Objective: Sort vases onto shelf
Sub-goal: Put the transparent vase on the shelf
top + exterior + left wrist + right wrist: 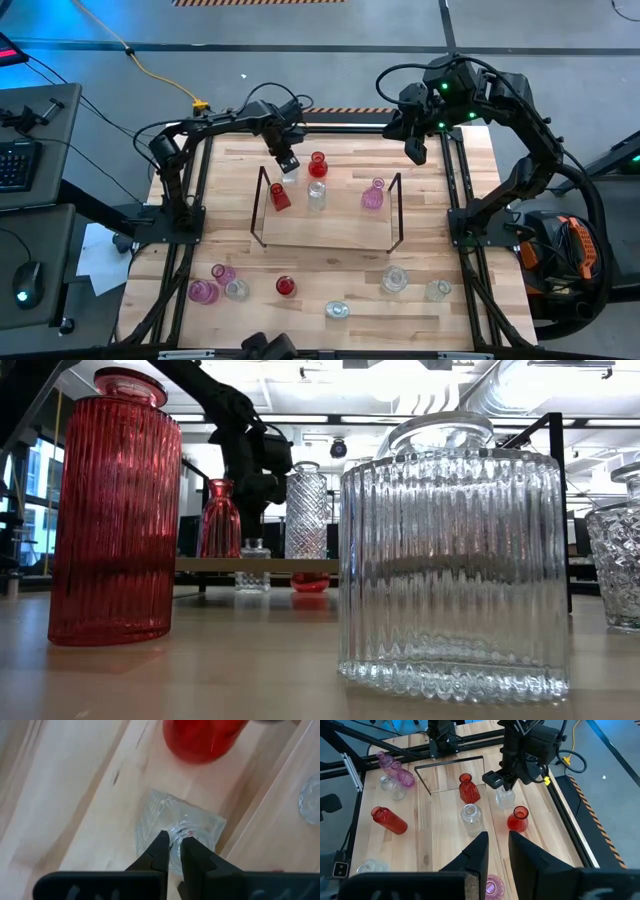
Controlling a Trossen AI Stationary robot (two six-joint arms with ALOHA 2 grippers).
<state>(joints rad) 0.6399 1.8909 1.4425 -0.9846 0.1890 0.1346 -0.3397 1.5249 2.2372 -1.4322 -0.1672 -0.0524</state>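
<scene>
Two arms reach over the table: the left gripper [288, 163] is clamped on the neck of a small clear square bottle [179, 825] standing just behind the shelf [325, 228], beside a red vase [318, 164]. The right gripper [415, 152] hangs over the table's back right, fingers slightly apart, empty.

The work surface is a light wooden table [330, 285] edged by a black metal frame [458, 180]. It stands on a grey floor [300, 30], across which a yellow cable [160, 78] runs to a yellow plug [200, 103]. To one side is a dark desk [35, 150] bearing a black keyboard [15, 165], and a lower surface nearby holds a computer mouse [27, 283]. White paper sheets [100, 258] lie on the floor beside the table. Seen level across the table, the ceiling carries pale ducts [545, 390] and strip lights [570, 365].
</scene>
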